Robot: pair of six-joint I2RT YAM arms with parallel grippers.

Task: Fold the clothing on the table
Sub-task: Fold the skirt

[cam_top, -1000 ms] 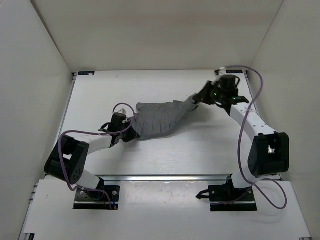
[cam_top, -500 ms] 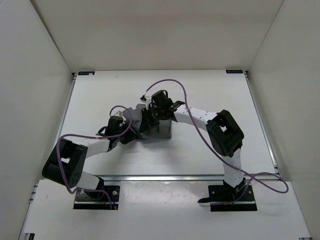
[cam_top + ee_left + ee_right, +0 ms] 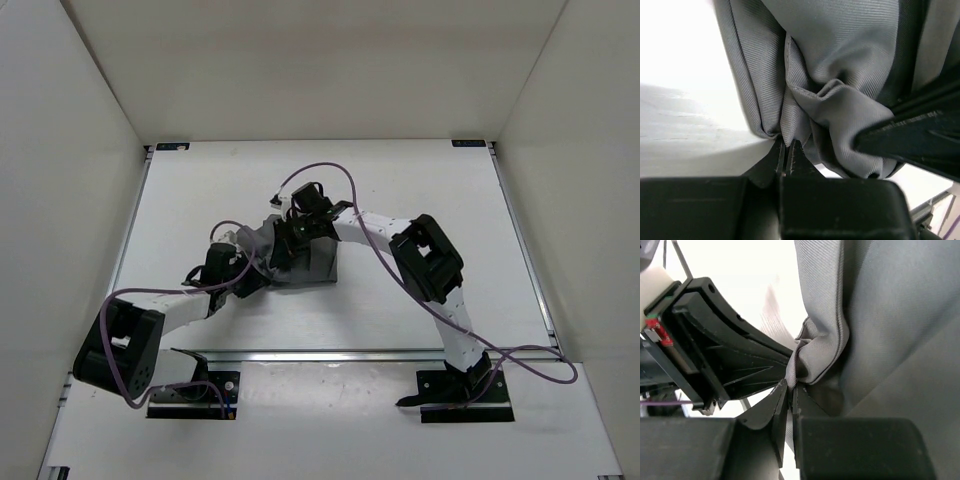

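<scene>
White table (image 3: pixel 420 180), white walls. Clothing (image 3: pixel 315 262) sits bunched between your two grippers. Left gripper (image 3: pixel 786 150) and right gripper (image 3: pixel 790 389) are each pinching a hem fold at the tips. It looks soft, light, likely slippery — hold hems, not mid-panel.

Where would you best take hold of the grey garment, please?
Probably by its hemmed edge, coming in low from the side: the clothing is thin and limp, and the hem bunches into a narrow ridge that closes between fingers. Both the left gripper and right gripper are shut on such edges.
</scene>
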